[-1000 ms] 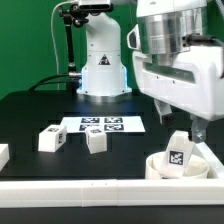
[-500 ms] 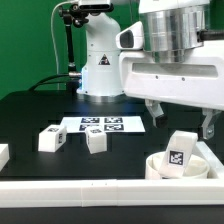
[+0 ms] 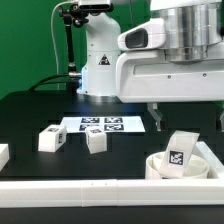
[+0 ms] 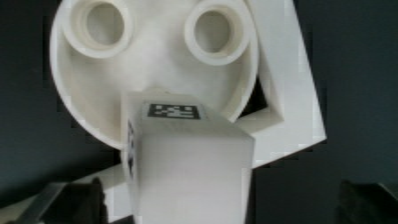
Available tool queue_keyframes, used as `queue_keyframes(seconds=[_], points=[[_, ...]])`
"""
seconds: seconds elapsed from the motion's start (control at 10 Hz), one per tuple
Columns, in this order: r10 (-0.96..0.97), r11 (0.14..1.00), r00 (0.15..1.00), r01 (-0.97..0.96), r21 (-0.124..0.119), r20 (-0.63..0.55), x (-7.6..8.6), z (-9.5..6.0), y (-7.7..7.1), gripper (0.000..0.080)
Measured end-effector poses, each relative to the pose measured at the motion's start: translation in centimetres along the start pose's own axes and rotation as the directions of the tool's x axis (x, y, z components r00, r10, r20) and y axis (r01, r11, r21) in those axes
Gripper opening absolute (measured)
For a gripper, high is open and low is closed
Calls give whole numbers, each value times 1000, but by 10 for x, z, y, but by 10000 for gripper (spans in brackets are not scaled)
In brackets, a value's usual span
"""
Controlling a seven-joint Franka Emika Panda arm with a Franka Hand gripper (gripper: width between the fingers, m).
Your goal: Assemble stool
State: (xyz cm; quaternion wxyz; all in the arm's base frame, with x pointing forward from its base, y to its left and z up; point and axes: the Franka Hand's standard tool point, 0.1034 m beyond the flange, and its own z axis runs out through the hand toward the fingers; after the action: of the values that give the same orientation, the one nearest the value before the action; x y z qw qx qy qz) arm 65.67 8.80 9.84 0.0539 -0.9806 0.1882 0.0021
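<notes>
1. The stool's seat (image 3: 160, 167) sits at the front of the black table (image 3: 30, 115), toward the exterior view's right and just behind the white rail (image 3: 80, 190). One leg (image 3: 180, 150) rises from it, slightly tilted, with its tag facing the camera.
2. Two more legs (image 3: 52, 138) (image 3: 95, 141) lie loose toward the exterior view's left, just in front of the marker board (image 3: 100, 125) and well apart from the seat.
3. Only the exterior view shows those loose legs, the board and the robot base (image 3: 100, 60). The wrist view instead looks down on the seat (image 4: 107, 90), showing two round holes (image 4: 98, 25) and the tagged leg (image 4: 187, 160) close up. Whether the leg is fully seated cannot be told.
4. The gripper (image 3: 186, 124) hangs above the seat and leg. Its fingers (image 3: 153, 118) are spread wide, touching and holding nothing.
</notes>
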Motion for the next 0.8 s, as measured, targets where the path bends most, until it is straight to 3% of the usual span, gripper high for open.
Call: queue_keyframes(seconds=[0.4, 0.6, 0.8], points=[[-234, 972, 972, 234, -8, -18, 1, 4, 4, 648], [-487, 873, 873, 485, -53, -22, 0, 8, 7, 648], [-657, 752, 754, 655, -75, -9, 2, 7, 8, 648]])
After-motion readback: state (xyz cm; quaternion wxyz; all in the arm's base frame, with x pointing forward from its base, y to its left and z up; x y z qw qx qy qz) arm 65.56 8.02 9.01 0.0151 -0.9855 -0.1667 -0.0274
